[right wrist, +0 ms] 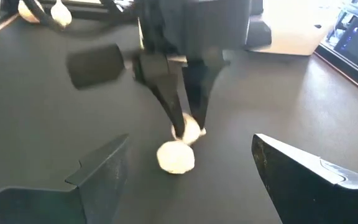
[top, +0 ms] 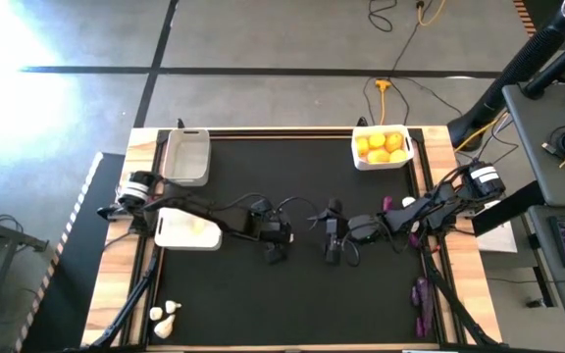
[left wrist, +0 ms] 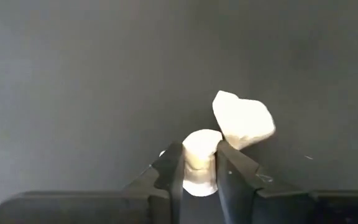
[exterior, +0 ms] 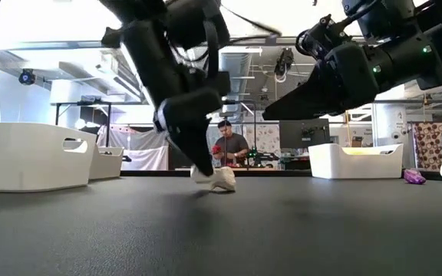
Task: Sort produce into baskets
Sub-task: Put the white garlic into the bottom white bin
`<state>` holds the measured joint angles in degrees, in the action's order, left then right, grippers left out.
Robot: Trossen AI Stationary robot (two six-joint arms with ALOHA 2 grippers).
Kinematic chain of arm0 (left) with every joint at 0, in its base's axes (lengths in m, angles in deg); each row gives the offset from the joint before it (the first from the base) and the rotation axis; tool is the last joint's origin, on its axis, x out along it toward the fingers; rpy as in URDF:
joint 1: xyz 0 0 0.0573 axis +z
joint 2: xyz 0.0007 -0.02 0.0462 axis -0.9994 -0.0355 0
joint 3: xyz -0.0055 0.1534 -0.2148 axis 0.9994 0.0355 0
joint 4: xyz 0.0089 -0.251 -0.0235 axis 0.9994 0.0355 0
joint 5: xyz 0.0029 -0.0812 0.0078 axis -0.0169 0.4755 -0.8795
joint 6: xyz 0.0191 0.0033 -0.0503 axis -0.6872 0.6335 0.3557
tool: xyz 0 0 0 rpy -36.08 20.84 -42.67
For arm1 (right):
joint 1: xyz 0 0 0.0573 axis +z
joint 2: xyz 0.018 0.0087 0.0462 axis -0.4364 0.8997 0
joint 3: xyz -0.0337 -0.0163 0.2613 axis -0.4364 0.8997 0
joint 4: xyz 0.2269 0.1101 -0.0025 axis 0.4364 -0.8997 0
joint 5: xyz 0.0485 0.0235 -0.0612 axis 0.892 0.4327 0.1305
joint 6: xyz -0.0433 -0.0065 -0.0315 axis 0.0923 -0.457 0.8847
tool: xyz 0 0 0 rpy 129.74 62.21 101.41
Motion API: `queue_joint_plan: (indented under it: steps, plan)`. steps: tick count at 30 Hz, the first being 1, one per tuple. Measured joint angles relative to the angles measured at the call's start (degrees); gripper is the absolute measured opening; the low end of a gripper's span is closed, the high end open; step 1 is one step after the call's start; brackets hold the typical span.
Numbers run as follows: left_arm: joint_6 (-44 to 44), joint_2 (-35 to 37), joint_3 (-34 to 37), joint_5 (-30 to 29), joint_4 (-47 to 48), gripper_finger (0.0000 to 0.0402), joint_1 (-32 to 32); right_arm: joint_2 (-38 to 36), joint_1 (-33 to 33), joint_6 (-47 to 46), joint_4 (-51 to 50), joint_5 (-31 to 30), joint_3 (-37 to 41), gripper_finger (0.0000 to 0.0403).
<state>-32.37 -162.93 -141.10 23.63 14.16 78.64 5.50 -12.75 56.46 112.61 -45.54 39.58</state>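
Left claw (left wrist: 199, 168) pinches one white garlic bulb (left wrist: 200, 160) between its fingers, down on the black mat (left wrist: 73, 74) mid-table. A second bulb (left wrist: 243, 120) touches the first, just past the fingertips. Right claw (right wrist: 188, 171) hangs spread wide just beside them, nothing held. The nearer white basket (top: 186, 230) lies behind the left claw toward its own arm base, so the left arm should carry.

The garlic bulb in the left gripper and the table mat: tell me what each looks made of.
Garlic bulb: looks like matte, chalky moulded plastic or foam, with no papery skin showing; likely a replica. The left gripper is shut on it.
Table mat: dark, dull and finely textured with no glare; probably rubber or foam sheet.
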Motion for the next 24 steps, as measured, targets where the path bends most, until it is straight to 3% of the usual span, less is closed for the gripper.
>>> queue_joint_plan:
  steps: [4,7,14,19,24]
  plan:
    - [2.23,0.35,-8.55,-1.41,15.53,0.0049,-1.53,0.0,0.0,1.2,-2.07,0.01,0.09,0.0325]
    - [5.82,0.46,-16.58,-2.34,33.16,0.0047,-3.78,0.09,0.0,1.56,-2.64,0.01,0.24,0.0325]
    - [23.8,0.76,-30.43,-5.05,66.88,0.0047,-9.04,1.57,0.0,1.55,-2.58,0.05,0.74,0.0325]
    - [30.2,5.65,-25.48,-5.01,64.31,0.0051,-11.14,2.47,0.07,-1.2,-2.73,0.68,1.2,0.0325]
    - [38.85,13.21,-10.87,-3.21,64.39,0.0051,-11.25,2.38,0.7,-2.39,-3.32,0.68,1.98,0.0325]
